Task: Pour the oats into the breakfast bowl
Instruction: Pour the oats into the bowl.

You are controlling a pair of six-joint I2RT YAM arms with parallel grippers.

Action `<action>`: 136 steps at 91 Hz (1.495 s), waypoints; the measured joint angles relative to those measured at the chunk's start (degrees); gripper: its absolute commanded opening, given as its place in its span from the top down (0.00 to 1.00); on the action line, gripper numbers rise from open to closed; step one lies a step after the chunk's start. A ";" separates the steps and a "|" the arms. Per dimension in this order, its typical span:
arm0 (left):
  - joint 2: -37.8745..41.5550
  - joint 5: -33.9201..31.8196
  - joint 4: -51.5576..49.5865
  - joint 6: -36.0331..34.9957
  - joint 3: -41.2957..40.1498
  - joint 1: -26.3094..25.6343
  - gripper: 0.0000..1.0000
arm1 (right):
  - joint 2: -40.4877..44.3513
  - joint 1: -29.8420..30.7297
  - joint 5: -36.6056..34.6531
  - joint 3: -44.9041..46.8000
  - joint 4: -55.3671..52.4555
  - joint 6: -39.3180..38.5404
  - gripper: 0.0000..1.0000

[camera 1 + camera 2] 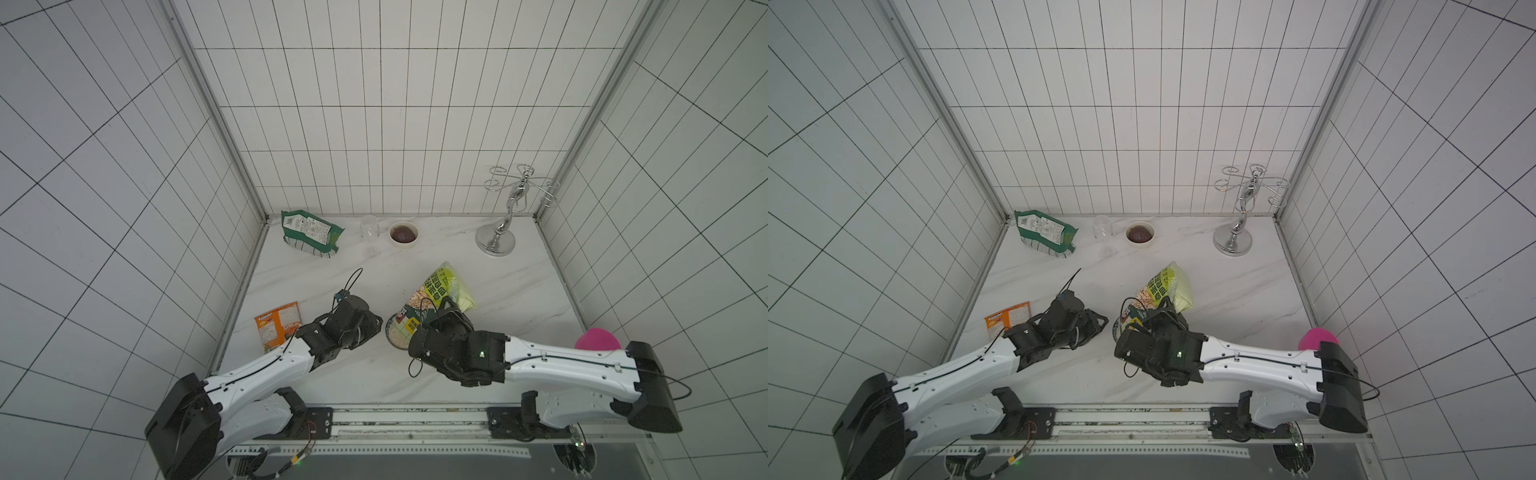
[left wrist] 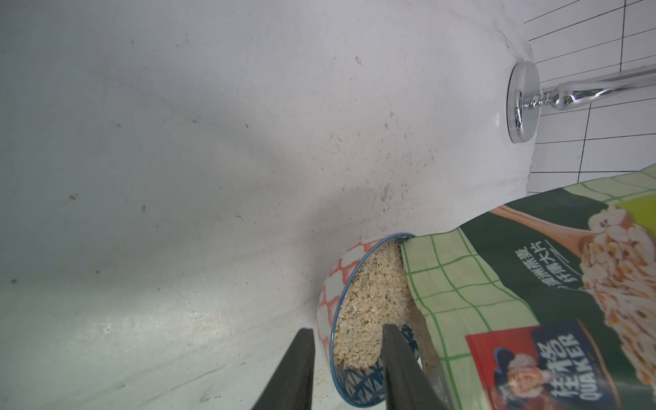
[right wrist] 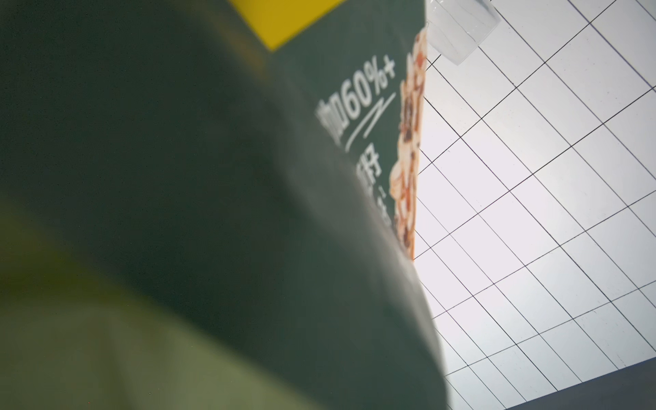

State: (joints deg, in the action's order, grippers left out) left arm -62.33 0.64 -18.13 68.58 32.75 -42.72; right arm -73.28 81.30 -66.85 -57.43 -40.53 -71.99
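The breakfast bowl [image 1: 390,332] [image 2: 328,287], patterned with a blue rim, stands near the table's front middle. Pale oats [image 2: 372,294] fill it almost to the rim. The lime-green and white oats pouch [image 1: 442,286] [image 1: 1169,282] [image 2: 532,269] is tilted over, its mouth down in the bowl. My right gripper [image 1: 442,313] [image 1: 1163,309] is shut on the pouch's middle. The pouch [image 3: 248,177] fills the right wrist view and hides the jaws. My left gripper [image 1: 376,322] [image 2: 348,328] is part open and empty, just left of the bowl.
A dark green bag [image 1: 309,232], a clear glass [image 1: 370,232] and a small white bowl [image 1: 403,234] stand along the back. A chrome stand [image 1: 496,239] is at the back right, an orange packet [image 1: 278,326] front left, a pink object [image 1: 596,338] front right. A few flakes [image 2: 319,381] lie beside the bowl.
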 measured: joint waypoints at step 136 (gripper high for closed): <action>-0.92 0.04 1.90 0.98 -0.96 -0.37 0.66 | -0.76 0.52 -0.37 0.90 3.43 -4.28 1.00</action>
State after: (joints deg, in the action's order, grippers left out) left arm -63.24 0.69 -16.23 69.56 31.79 -43.09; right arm -74.04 81.82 -67.22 -56.53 -37.10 -76.27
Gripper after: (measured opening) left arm 0.337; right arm 0.201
